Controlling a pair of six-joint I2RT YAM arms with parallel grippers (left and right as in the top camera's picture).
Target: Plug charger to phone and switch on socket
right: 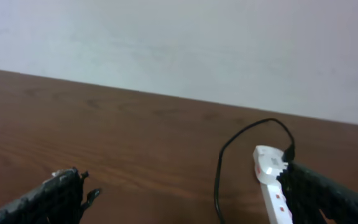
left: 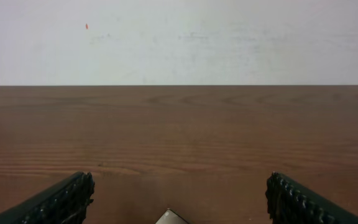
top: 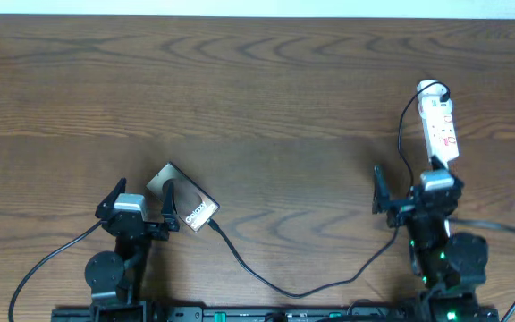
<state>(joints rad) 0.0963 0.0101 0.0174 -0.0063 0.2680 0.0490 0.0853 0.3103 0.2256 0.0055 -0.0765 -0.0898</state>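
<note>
My left gripper (top: 141, 199) sits toward the near edge of the table (top: 257, 89), left of centre, with its fingers spread wide. Its right finger overlaps the left side of the phone (top: 186, 201), which lies flat and turned at an angle. The charger (top: 284, 288) meets the phone's near-right end, though I cannot tell whether it is seated. From there it loops along the near edge and climbs to the far end of the socket (top: 442, 121). The socket lies close to the right edge. My right gripper (top: 414, 183) is also spread wide, and its right finger is at the socket's near end.
</note>
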